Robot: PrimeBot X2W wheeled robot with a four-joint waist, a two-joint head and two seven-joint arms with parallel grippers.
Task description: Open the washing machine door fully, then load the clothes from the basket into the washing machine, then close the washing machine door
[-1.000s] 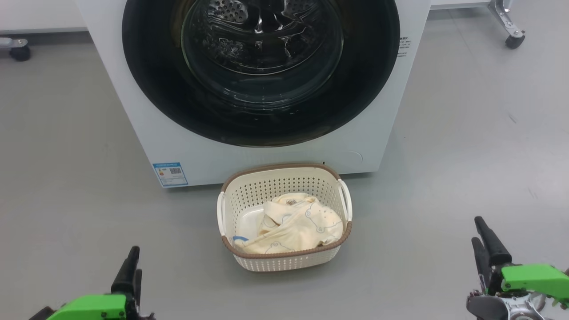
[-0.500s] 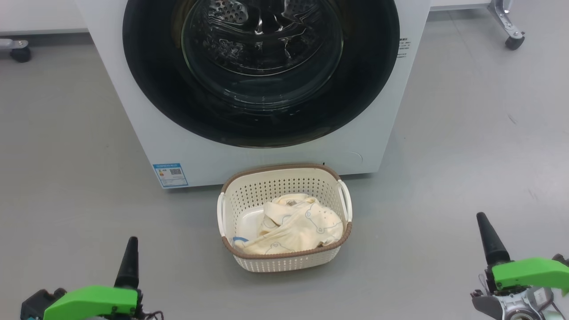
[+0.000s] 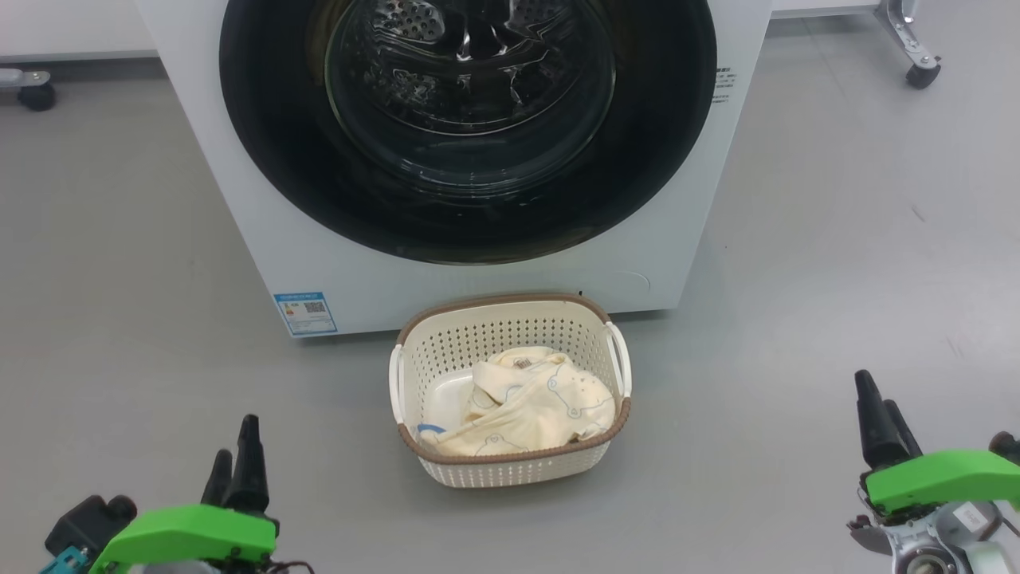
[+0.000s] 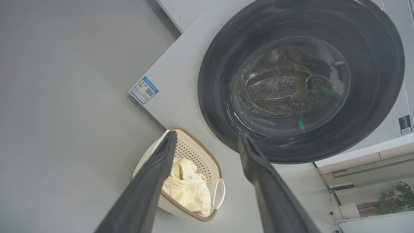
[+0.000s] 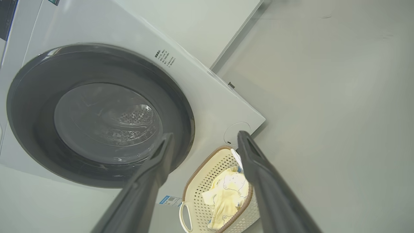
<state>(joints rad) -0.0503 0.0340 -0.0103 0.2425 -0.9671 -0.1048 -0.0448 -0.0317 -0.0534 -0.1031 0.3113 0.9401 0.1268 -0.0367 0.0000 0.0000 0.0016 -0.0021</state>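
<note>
The washing machine (image 3: 263,239) stands ahead, white, with a blue sticker (image 3: 304,312) low on its front. Its round door (image 3: 263,151), with a black rim and domed glass, lies shut against the front. The perforated drum shows through the glass. The cream basket (image 3: 510,306) sits on the floor right before the machine, with cream-yellow clothes (image 3: 530,402) in it. My left gripper (image 3: 235,442) hovers open at the lower left, well clear of the basket. My right gripper (image 3: 876,391) is open at the lower right. The wrist views show both pairs of fingers (image 4: 155,174) (image 5: 258,174) spread with nothing between them.
Grey floor spreads on both sides of the machine and basket. A caster wheel (image 3: 36,94) stands at the far left and a wheeled metal leg (image 3: 923,73) at the far right. A plant (image 4: 394,197) and a low shelf are beside the machine.
Both grippers have turned about their wrists, so two fingers of each show again where half a second ago a single one showed. The basket, clothes and door have not moved.
</note>
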